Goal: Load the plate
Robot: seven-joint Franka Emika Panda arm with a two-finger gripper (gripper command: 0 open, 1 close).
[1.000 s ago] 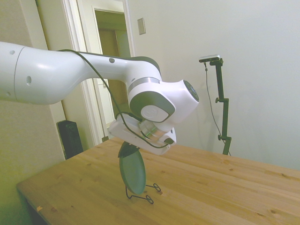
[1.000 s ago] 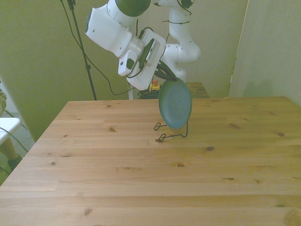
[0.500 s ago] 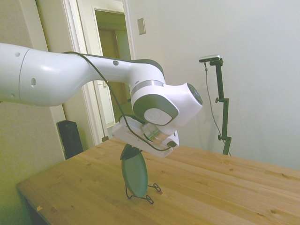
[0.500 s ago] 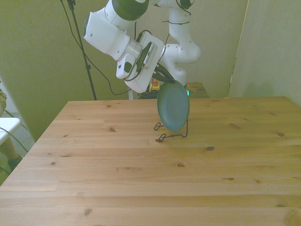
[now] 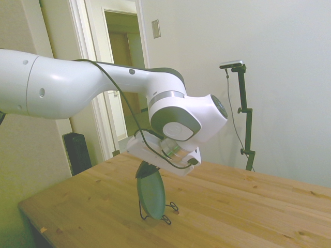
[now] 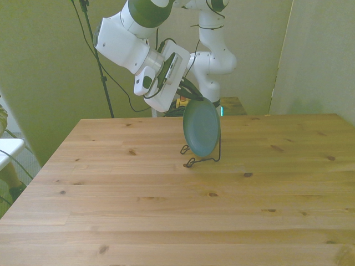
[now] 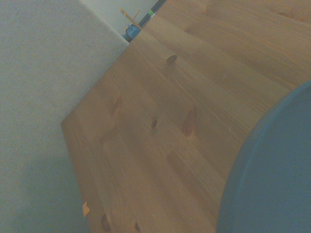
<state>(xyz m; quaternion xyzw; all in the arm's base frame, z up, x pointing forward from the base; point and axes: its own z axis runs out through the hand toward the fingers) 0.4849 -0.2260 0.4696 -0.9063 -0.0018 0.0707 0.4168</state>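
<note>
Teal plate (image 6: 201, 127) stands upright in the black wire rack (image 6: 195, 160) mid-worktop (image 6: 166, 210), tool (image 6: 189, 94) pinching its rim at 11 o'clock. No readable writing.

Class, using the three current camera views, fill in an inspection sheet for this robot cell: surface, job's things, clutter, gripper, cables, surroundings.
Surface: wooden table, knotty planks, bare apart from the rack.
Job's things: teal plate stands on edge, near upright, its lower edge down at the black wire rack; whether it is fully seated cannot be told.
Clutter: nothing seen on the table.
Gripper: gripper is at the plate's top rim; the side view shows it shut on the rim.
Cables: a black cable loops along the arm to the wrist; another hangs down the wall behind the table.
Surroundings: open doorway and a dark speaker on the floor in the side view; plain walls.
</note>
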